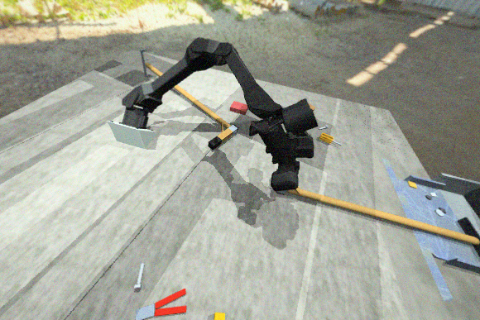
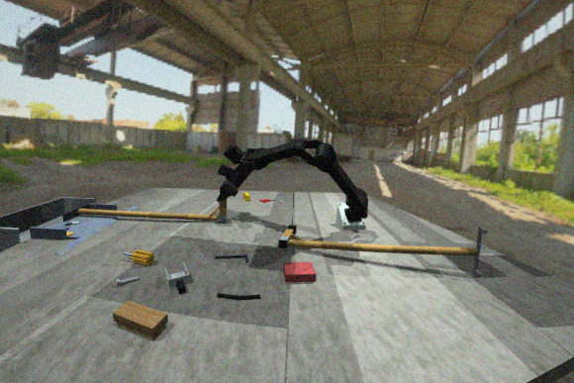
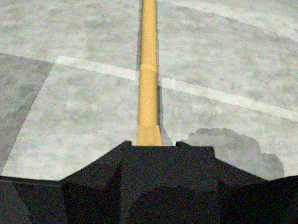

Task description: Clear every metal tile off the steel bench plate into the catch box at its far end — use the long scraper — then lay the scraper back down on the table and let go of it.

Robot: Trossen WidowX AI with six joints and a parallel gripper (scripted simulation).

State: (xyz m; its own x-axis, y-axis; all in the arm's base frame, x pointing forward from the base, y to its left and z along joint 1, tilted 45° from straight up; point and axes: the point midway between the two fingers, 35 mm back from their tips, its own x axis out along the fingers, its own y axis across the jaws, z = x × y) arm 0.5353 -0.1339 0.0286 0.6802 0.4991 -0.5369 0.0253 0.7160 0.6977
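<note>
A black robot arm (image 1: 256, 88) (image 2: 302, 146) arches over a gray tabletop (image 1: 248, 274) (image 2: 396, 347) (image 3: 60, 115), its end effector (image 1: 285, 188) (image 2: 222, 199) (image 3: 153, 148) lowered and clamped on the near end of a long wooden-handled scraper (image 1: 372, 210) (image 2: 148, 214) (image 3: 148, 95). The handle runs low across the tabletop, and its far end reaches over a blue bench plate (image 1: 448, 224) (image 2: 91, 227) to a dark-walled catch box (image 1: 455, 180) (image 2: 40, 211). A few small pieces, one yellow (image 1: 412, 184) (image 2: 69, 234), lie on the plate; which are metal tiles is too small to tell. A second long-handled tool (image 1: 199, 104) (image 2: 381, 247) lies near the arm's base. Near it sits a red block (image 1: 238, 107) (image 2: 299, 272). Farther off are a yellow-handled screwdriver (image 1: 326, 138) (image 2: 143, 257) and, in the exterior view, a brown block (image 2: 141, 319).
</note>
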